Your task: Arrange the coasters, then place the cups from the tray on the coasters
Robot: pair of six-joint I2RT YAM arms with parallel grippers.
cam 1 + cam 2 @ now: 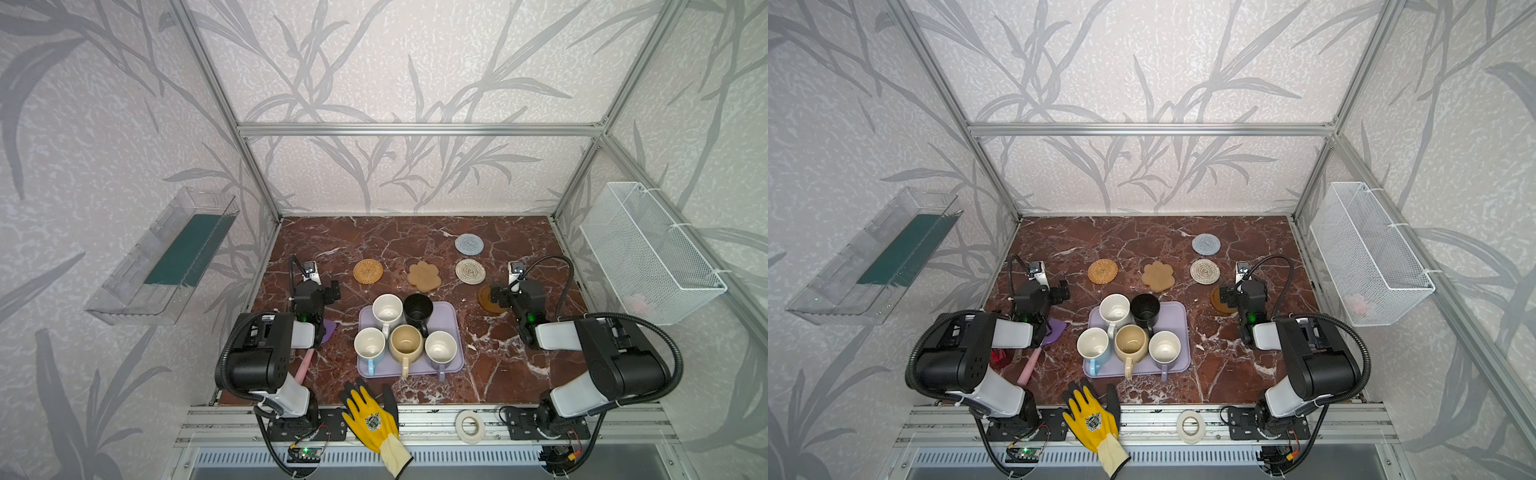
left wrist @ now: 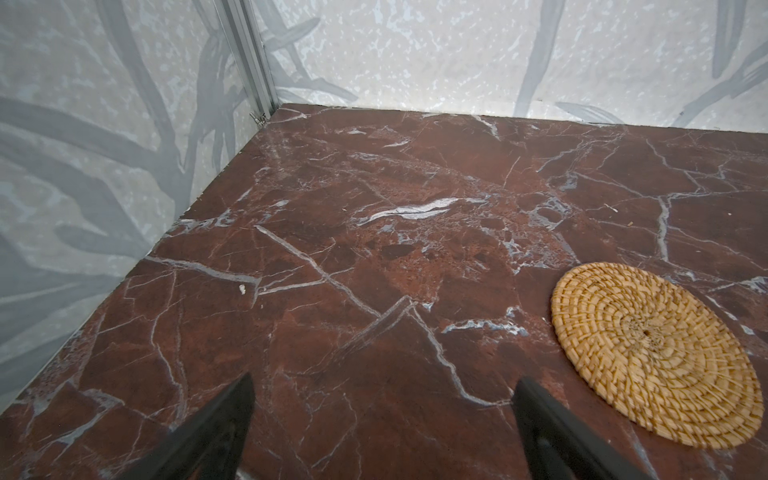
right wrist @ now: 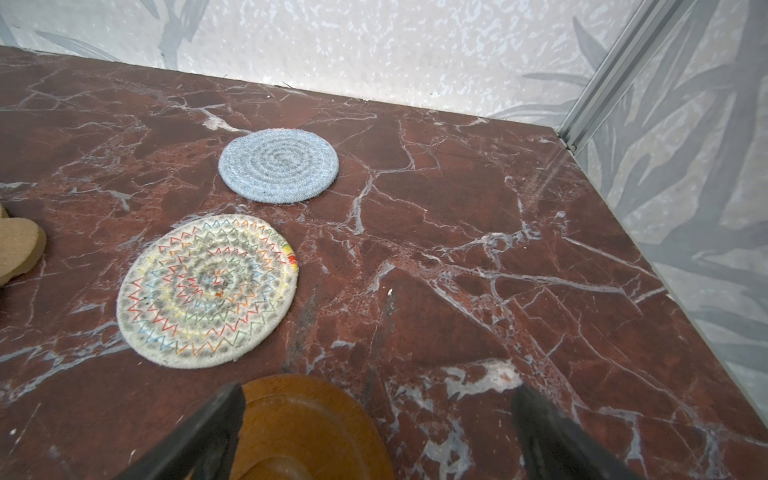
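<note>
Five cups stand on the lavender tray [image 1: 451, 316] mid-table: white [image 1: 387, 309], black [image 1: 418, 309], light blue [image 1: 369, 343], cream-yellow [image 1: 406, 343] and lavender [image 1: 440, 347]. Behind the tray lie the coasters: orange rattan [image 1: 368, 271], tan paw [image 1: 424, 276], cream rope [image 1: 470, 271], grey-blue [image 1: 470, 243]. The brown disc [image 1: 486, 300] is partly under my right gripper [image 1: 496, 296]. In the right wrist view that gripper [image 3: 378, 407] is open, one finger over the disc's [image 3: 307, 424] edge. My left gripper [image 2: 384, 399] is open over bare marble, beside the rattan coaster [image 2: 656, 353].
A purple spatula [image 1: 328, 330] with a pink handle lies under the left arm. A yellow glove [image 1: 370, 415] and a white tape roll [image 1: 469, 426] sit on the front rail. A wire basket [image 1: 648, 253] hangs on the right wall, a clear bin [image 1: 162, 257] on the left.
</note>
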